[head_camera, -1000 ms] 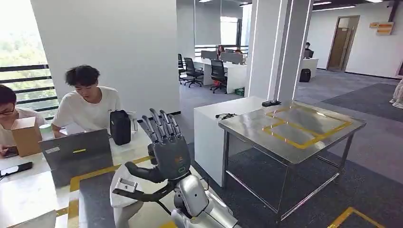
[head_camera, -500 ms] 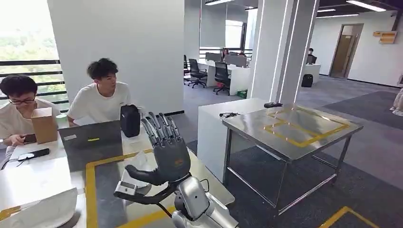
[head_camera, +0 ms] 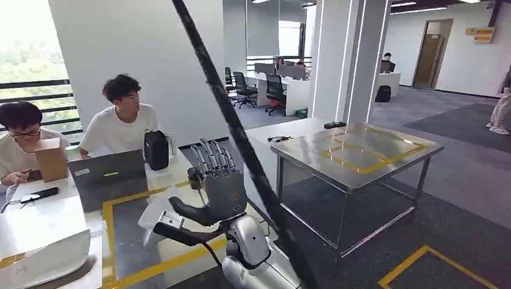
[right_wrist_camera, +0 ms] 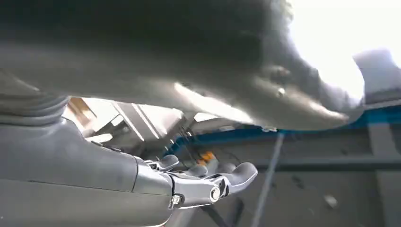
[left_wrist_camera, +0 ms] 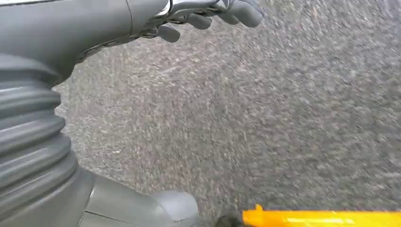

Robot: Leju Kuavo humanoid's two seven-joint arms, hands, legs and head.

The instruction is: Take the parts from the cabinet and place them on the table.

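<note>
Item, right hand point(head_camera: 218, 188): raised upright in front of me, palm turned away, fingers straight up and side by side, thumb stuck out sideways, nothing between them that I can make out. I read this as a carrying or transit pose, kept high to pass over the desk point(head_camera: 36, 223) below it. Item, left hand point(left_wrist_camera: 142, 19): hanging low over carpet point(left_wrist_camera: 260, 118), fingers loosely bent and well apart from the thumb, holding nothing; I judge it parked out of the way. Item, white piece point(head_camera: 158, 212): just off the thumb side of the right hand and below it, inside the desk's yellow tape frame. It may be one of the parts, but I cannot tell whether it lies on the desk or rides with the wrist. Its long axis runs from the lower left up and right toward the fingers, narrow end farthest from me. Item, steel table point(head_camera: 301, 158): well apart, on the far side of the hand from the thumb, taped squares bare, probably the drop point.
</note>
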